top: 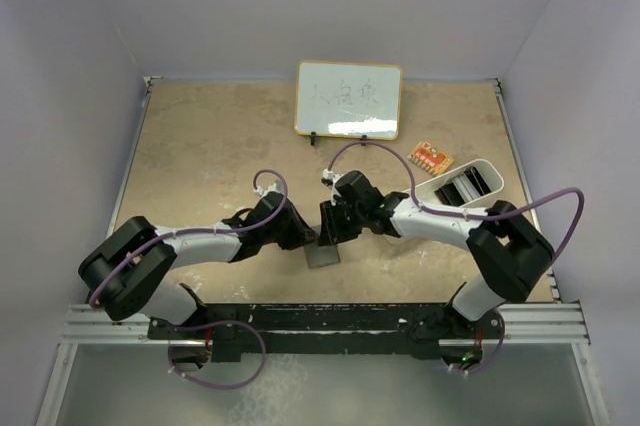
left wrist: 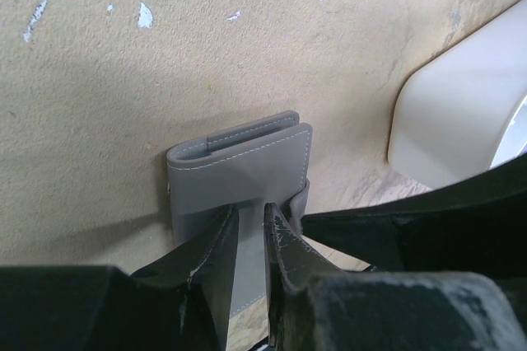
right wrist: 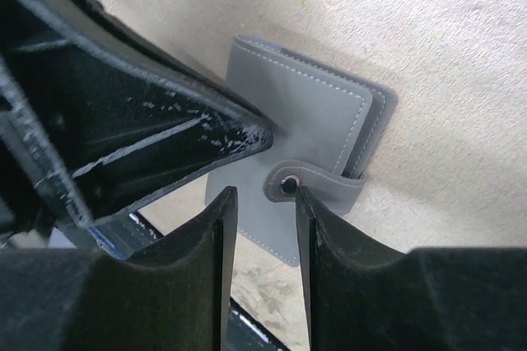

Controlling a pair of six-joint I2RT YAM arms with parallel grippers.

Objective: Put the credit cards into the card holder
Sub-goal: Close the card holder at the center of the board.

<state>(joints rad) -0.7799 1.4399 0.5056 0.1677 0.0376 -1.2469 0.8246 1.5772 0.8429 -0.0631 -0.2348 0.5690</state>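
Observation:
The card holder (left wrist: 239,166), a small grey folding wallet, lies at the front middle of the table, and my left gripper (left wrist: 249,211) is nearly shut over its upper face. From the other side, my right gripper (right wrist: 259,190) stands open around the wallet's snap strap (right wrist: 317,182). Its right fingertip touches the snap and nothing is pinched between the jaws. In the top view the two grippers meet over the card holder (top: 322,252). An orange-gold spiral notebook (top: 431,157) lies flat at the back right, apart from both arms.
A white oblong tray (top: 470,184) with dark items inside sits right of the grippers, and it also shows as the white tray (left wrist: 461,104) in the left wrist view. A small whiteboard (top: 348,99) stands at the back centre. Walls enclose the table.

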